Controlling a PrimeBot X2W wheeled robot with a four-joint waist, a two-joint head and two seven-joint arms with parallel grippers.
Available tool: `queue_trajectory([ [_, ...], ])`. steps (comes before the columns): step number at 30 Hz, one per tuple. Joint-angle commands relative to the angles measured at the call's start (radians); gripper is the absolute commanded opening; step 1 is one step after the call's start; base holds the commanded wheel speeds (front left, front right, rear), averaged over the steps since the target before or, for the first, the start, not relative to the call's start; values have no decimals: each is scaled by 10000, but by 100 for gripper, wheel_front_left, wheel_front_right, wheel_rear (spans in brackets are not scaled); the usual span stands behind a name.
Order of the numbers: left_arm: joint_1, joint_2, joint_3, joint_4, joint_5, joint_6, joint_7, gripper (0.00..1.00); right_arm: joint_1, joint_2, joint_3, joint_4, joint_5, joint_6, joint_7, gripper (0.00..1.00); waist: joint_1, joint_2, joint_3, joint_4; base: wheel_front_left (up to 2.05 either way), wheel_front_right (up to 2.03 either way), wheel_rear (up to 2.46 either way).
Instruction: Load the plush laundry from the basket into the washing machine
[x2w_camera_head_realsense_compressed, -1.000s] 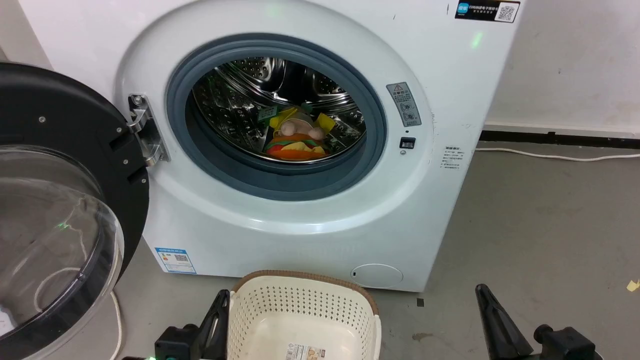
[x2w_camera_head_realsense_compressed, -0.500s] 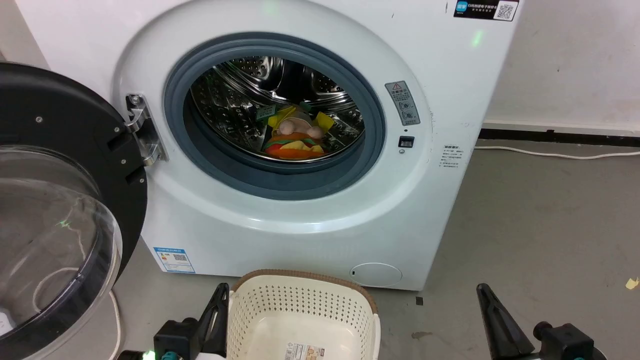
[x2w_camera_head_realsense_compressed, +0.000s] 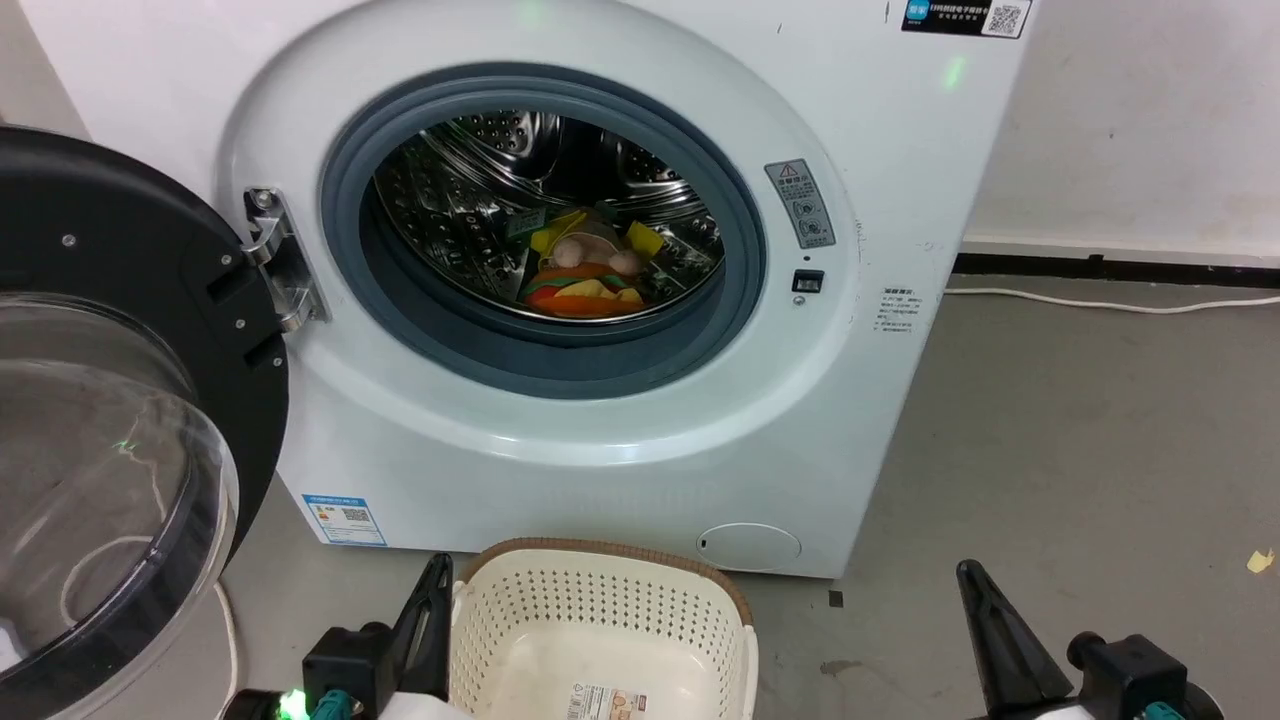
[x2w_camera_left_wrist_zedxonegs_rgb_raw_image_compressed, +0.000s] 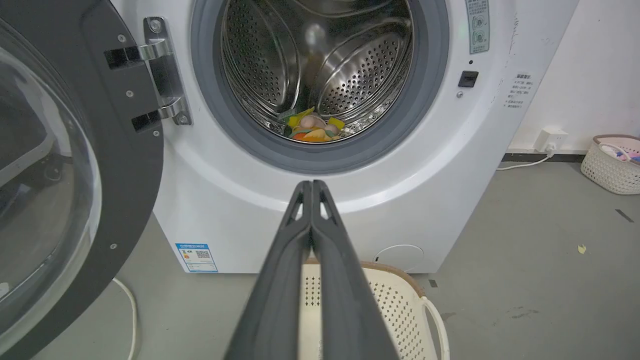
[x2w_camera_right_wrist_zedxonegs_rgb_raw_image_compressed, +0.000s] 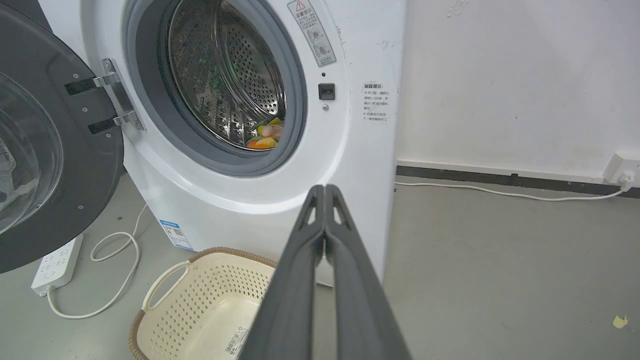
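The plush laundry (x2w_camera_head_realsense_compressed: 588, 275), a pink doll on an orange burger, lies inside the steel drum of the white washing machine (x2w_camera_head_realsense_compressed: 640, 440); the toy (x2w_camera_left_wrist_zedxonegs_rgb_raw_image_compressed: 313, 128) also shows low in the drum, and again (x2w_camera_right_wrist_zedxonegs_rgb_raw_image_compressed: 266, 136) through the port. The domed door (x2w_camera_head_realsense_compressed: 110, 400) hangs wide open at the left. The cream basket (x2w_camera_head_realsense_compressed: 600, 630) stands on the floor before the washer, holding just its paper label. My left gripper (x2w_camera_left_wrist_zedxonegs_rgb_raw_image_compressed: 311, 186) is shut with nothing in it, left of the basket. My right gripper (x2w_camera_right_wrist_zedxonegs_rgb_raw_image_compressed: 325, 190) is shut with nothing in it, to the basket's right.
A white power strip (x2w_camera_right_wrist_zedxonegs_rgb_raw_image_compressed: 57, 260) and its looping cable (x2w_camera_right_wrist_zedxonegs_rgb_raw_image_compressed: 112, 280) lie on the grey floor under the open door. Another cable (x2w_camera_head_realsense_compressed: 1110, 303) runs along the wall at the right. A second basket (x2w_camera_left_wrist_zedxonegs_rgb_raw_image_compressed: 612, 162) stands far right by a wall socket.
The whole head view has shifted slightly left and up, so the camera moved. Both grippers stay low and shut; the toy lies still in the drum.
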Motion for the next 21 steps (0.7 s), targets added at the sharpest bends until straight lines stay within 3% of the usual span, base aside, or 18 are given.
queue_trajectory([
  [1, -55, -89, 144, -80, 171, -96, 69, 0, -216, -6, -46, -72, -93, 20, 70, 0, -1, 0, 6, -10, 0, 0, 0],
  [21, -90, -481, 819, -282, 797, -482, 476, 0, -411, -9, -196, -182, -348, 31, 472, 0, -1, 0, 60, -96, 0, 0, 0],
])
